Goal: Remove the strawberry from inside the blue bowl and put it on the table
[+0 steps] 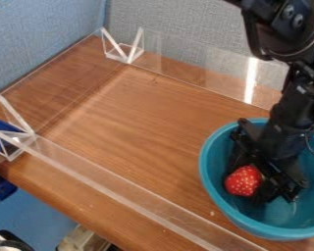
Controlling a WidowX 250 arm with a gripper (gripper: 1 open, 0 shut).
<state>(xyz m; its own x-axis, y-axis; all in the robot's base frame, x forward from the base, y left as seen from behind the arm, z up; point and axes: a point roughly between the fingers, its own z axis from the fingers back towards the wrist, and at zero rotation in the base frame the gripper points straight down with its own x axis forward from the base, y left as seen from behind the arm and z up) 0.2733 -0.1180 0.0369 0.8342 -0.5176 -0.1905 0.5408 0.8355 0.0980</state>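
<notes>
Item 1: reddish-brown wood-grain table (133,108), edged w/ low clear acrylic walls (81,176); two clear triangular brackets, one at far-left corner (122,44), one at near-left corner (16,139). Blue fabric backdrop (48,29) behind left edge. Item 2: large round teal-blue plastic bowl (223,206), shiny smooth inside, sits at near-right corner of table, right side cut off by frame edge. Item 3: small glossy red strawberry (243,180), inside bowl, left-of-centre, near inner wall; green leaf not discernible from this angle. Item 4: black robot arm (285,39), enters from top right, reaches steeply down into bowl. Item 5: black gripper (262,178), tips low inside bowl, right beside strawberry & touching it on berry's right side. Jaws: not fully closed; the fingers (281,184) sit against the berry, but whether they actually pinch it can't be made out – fingertips dark, partly hidden behind fruit. Berry appears at or just above bowl floor; contact w/ floor not clear. Strawberry location: in bowl, not on table surface. Rest of tabletop: bare wood w/ light glare across centre & far edge.
</notes>
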